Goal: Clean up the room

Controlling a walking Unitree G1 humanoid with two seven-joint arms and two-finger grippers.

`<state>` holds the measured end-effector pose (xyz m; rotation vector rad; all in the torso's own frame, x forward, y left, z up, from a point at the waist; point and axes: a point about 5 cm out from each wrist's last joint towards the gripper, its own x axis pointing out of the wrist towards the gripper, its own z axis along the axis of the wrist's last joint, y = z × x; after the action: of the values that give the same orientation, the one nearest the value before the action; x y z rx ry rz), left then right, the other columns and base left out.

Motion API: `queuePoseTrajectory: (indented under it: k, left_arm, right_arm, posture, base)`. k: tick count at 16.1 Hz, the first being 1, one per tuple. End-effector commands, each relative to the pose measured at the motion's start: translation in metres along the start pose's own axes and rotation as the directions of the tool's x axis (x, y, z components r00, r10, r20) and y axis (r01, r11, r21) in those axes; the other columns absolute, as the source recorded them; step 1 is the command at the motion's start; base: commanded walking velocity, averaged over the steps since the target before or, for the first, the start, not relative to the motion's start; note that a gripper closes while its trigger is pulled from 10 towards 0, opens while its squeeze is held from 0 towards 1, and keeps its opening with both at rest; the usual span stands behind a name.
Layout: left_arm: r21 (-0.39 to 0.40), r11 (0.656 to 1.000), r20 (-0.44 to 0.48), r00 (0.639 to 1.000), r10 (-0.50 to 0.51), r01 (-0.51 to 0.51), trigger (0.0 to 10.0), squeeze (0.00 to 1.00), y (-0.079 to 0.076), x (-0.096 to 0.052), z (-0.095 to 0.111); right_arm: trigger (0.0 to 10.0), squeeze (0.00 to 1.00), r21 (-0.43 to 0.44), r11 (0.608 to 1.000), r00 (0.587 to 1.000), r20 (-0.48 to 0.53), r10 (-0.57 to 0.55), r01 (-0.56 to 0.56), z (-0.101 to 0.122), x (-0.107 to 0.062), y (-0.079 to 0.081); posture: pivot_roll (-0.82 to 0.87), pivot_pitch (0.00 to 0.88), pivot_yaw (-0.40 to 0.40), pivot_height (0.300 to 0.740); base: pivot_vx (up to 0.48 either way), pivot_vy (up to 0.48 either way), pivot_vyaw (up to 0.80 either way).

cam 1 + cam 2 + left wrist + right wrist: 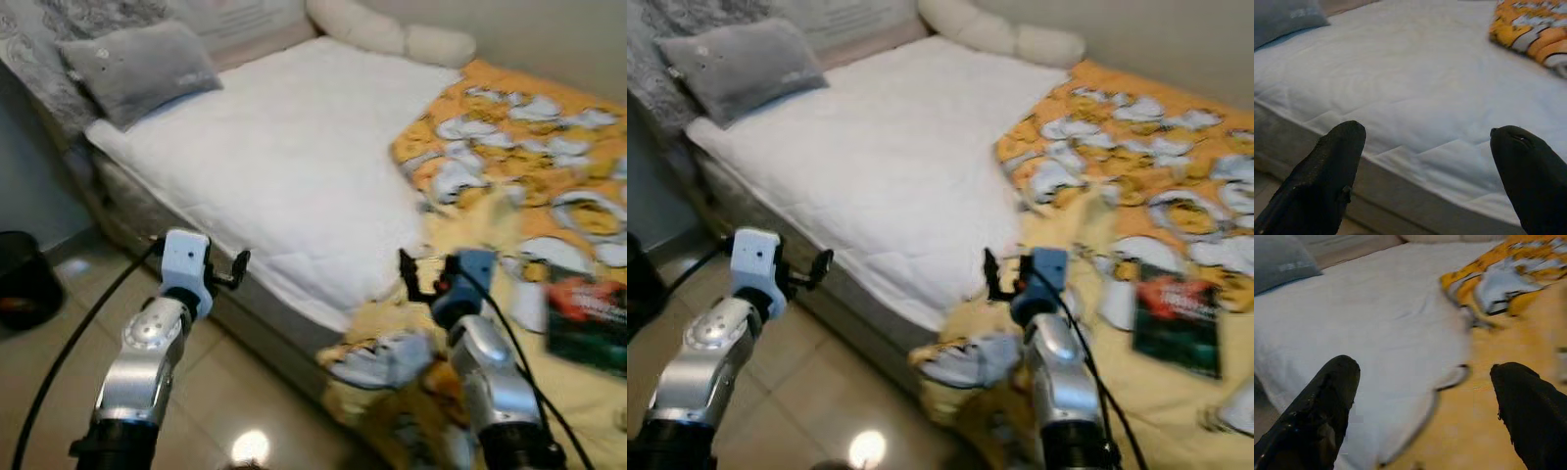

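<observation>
The step in hand appears to be making the bed: the yellow patterned blanket [529,157] lies bunched over one half of the mattress, with a corner spilling over the bed edge toward the floor.

**Tool state.** The left tool [1425,161] has its fingers well apart and holds nothing; it hovers off the side of the bed, short of the mattress edge. The right tool [1425,401] is likewise spread wide and empty, poised above the near margin of the blanket where yellow cloth meets white.

**Procedure, as judged from this position.**
- Advance the right tool onto the blanket edge just ahead of its fingers and close on a fold, not a flat layer — a single thin layer is likely to slip out.
- Bring the left tool across the bare white mattress pad [284,166] to a second point on the same edge, so the cloth is drawn evenly.
- Pull toward the headboard end, keeping the cloth low over the mattress.

**Surroundings and obstructions.**
- A dark book [1178,318] rests on the blanket beyond and outboard of the right tool. It should come off first — otherwise it is likely to slide or fall when the cloth moves.
- A grey pillow [137,67] lies far ahead of the left tool; white pillows [392,31] sit at the far edge of the bed.
- A dark bin [24,279] stands on the floor outboard of the left arm.
- Black cables trail along both arms and could snag on the hanging corner.
</observation>
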<state>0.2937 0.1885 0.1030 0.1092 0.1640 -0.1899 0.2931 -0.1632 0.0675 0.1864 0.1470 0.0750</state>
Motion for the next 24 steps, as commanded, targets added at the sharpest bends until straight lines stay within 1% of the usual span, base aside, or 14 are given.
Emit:
queuePoseTrajectory:
  k: [1,7,8,11,16,17,18,20,24]
  left_arm:
    - [0.008,1.0,0.002,1.0,0.012,-0.012,10.0,0.62,0.0043,-0.0007,0.0008]
    - [0.011,1.0,0.006,1.0,0.002,-0.002,10.0,0.62,0.0022,0.0,0.0004]
    - [0.012,1.0,0.005,1.0,0.003,-0.003,10.0,0.62,0.0025,0.0003,0.0002]
    - [0.011,1.0,0.004,1.0,0.002,-0.002,10.0,0.62,0.0026,0.0003,0.0]
    - [0.012,1.0,0.004,1.0,-0.001,0.001,10.0,0.62,0.0012,0.0001,0.0006]
    - [-0.006,1.0,0.002,1.0,0.005,-0.005,10.0,0.62,0.0015,0.0,-0.0002]
    - [-0.02,1.0,-0.003,1.0,0.008,-0.008,10.0,0.57,0.0019,0.0,-0.0013]
    - [-0.016,1.0,-0.01,1.0,0.003,-0.004,10.0,0.54,0.0016,0.0001,-0.0023]
    - [-0.007,1.0,-0.012,1.0,0.007,-0.007,10.0,0.53,0.0015,0.0008,-0.0019]
  right_arm:
    - [10.0,1.0,0.004,1.0,1.0,-0.007,0.013,-0.013,-0.0027,0.0006,0.0065]
    - [10.0,1.0,-0.001,0.998,0.998,-0.015,0.056,-0.056,-0.0056,0.0013,0.0119]
    - [10.0,1.0,-0.006,0.998,0.997,-0.019,0.069,-0.07,-0.006,0.0014,0.0132]
    - [10.0,1.0,-0.016,0.997,0.997,-0.024,0.069,-0.07,-0.0067,0.0014,0.0142]
    - [10.0,1.0,-0.003,0.999,0.998,-0.035,0.049,-0.05,-0.0086,0.0006,0.0102]
    - [10.0,1.0,-0.003,0.999,0.998,-0.037,0.05,-0.051,-0.0087,0.0008,0.0104]
    - [10.0,1.0,-0.001,0.999,0.998,-0.038,0.054,-0.054,-0.0086,0.0009,0.011]
    - [10.0,1.0,-0.002,0.998,0.997,-0.042,0.06,-0.06,-0.0093,0.0011,0.0117]
    - [10.0,1.0,-0.002,0.998,0.997,-0.048,0.06,-0.06,-0.0102,0.0018,0.0121]
  posture:
    - [0.13,0.0,-0.022,0.74]
    - [0.13,0.0,-0.023,0.74]
    - [0.13,0.0,-0.022,0.74]
    - [0.13,0.0,-0.022,0.74]
    - [0.13,0.0,-0.022,0.74]
    - [0.13,0.0,-0.021,0.74]
    - [0.13,0.0,-0.021,0.74]
    - [0.13,0.0,-0.022,0.74]
    - [0.13,0.0,-0.022,0.74]
  base:
    - [0.0,-0.435,0.0]
    - [0.0,-0.434,0.0]
    - [0.0,-0.439,0.69]
    - [0.0,-0.436,0.76]
    - [0.0,-0.431,0.0]
    - [0.0,0.0,0.0]
    - [0.0,0.0,0.0]
    - [0.0,0.0,0.0]
    - [0.0,0.0,0.0]
